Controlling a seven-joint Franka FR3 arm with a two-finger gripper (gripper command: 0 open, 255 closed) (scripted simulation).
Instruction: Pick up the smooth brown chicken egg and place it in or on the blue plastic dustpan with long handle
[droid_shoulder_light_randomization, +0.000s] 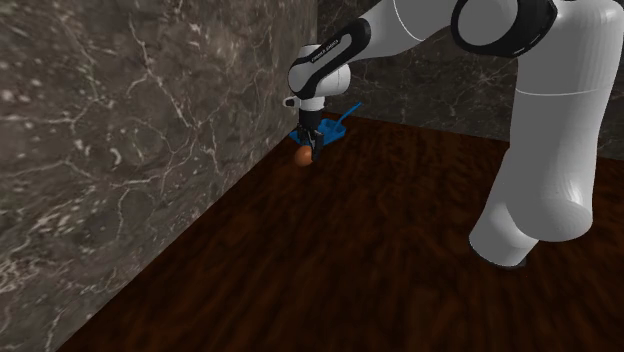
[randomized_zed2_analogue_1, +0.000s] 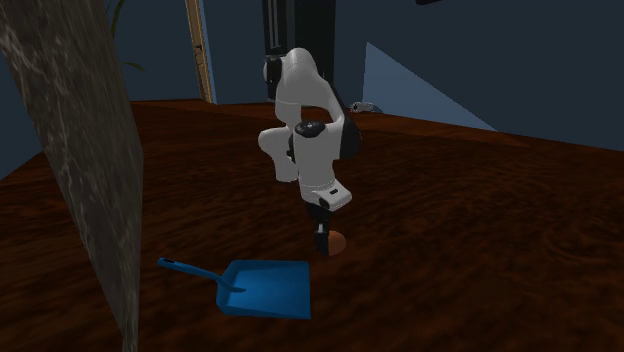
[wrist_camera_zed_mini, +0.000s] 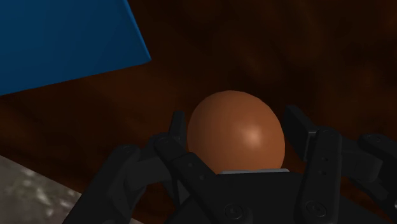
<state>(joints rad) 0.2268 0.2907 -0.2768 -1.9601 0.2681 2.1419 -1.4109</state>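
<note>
The brown egg (wrist_camera_zed_mini: 235, 130) lies on the wooden tabletop (droid_shoulder_light_randomization: 380, 250), near the marble wall (droid_shoulder_light_randomization: 150, 130) and the blue dustpan (randomized_zed2_analogue_1: 268, 288); open surface elsewhere. The end effector (randomized_zed2_analogue_1: 322, 233) stands narrowly open around the egg.

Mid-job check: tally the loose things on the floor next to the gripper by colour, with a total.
Brown: 1, the egg
Blue: 1, the dustpan
Total: 2
</note>
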